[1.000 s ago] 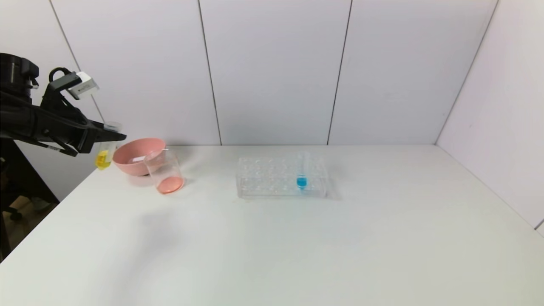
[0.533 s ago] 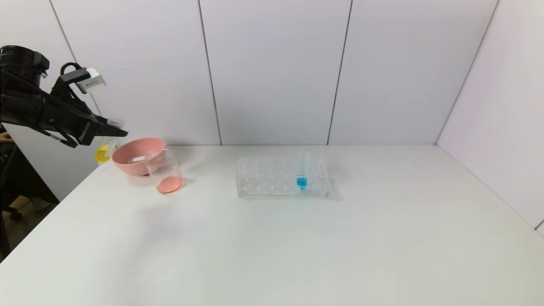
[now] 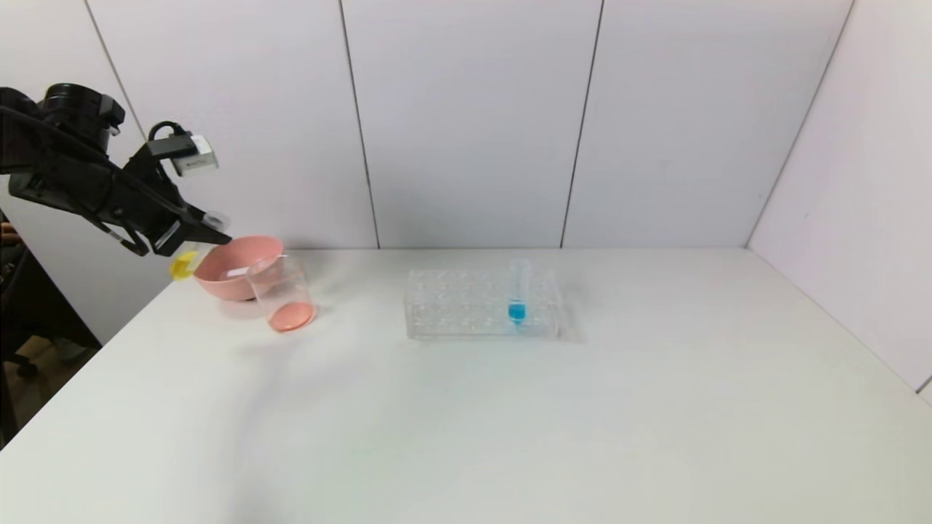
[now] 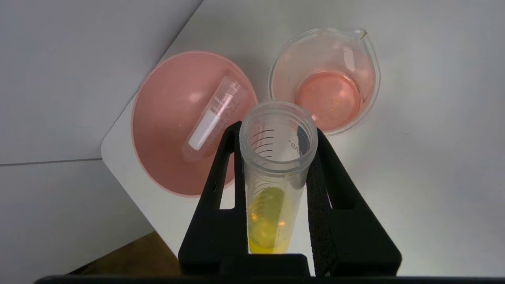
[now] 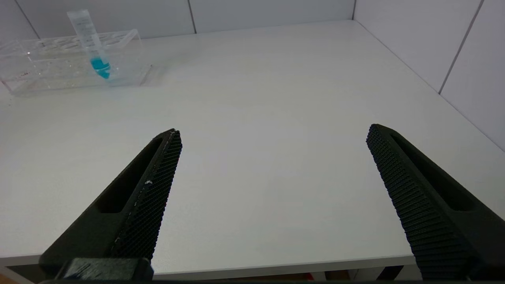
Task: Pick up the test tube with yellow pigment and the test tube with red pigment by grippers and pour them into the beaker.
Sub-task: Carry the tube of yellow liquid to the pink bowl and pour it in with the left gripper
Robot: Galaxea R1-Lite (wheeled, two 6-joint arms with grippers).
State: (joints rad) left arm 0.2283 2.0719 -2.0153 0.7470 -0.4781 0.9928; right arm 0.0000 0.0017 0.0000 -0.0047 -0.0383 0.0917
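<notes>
- Left gripper (image 3: 207,234) raised above the far-left table corner, just left of the pink bowl (image 3: 218,280), clamped on the test tube with yellow pigment (image 3: 191,255).
- Yellow tube tilted, open mouth toward the bowl and beaker, yellow liquid pooled in its lower tip; in the left wrist view, black fingers (image 4: 221,173) pressed on either side of the tube (image 4: 272,185).
- Pink bowl at the far-left table edge, holding an emptied clear tube (image 4: 215,114) lying on its side, likely the test tube with red pigment; no liquid visible in it.
- Beaker (image 3: 282,295) upright, touching or just beside the bowl on its right, with a thin layer of red-orange liquid at the bottom (image 4: 329,98).
- Clear tube rack (image 3: 480,306) near mid-table, well apart from the beaker, carrying one upright tube with blue liquid (image 3: 517,295).
- Right gripper (image 5: 272,185) out of the head view; in its wrist view raised over the white table (image 3: 582,437) near its front edge, jaws spread wide, nothing between them.
</notes>
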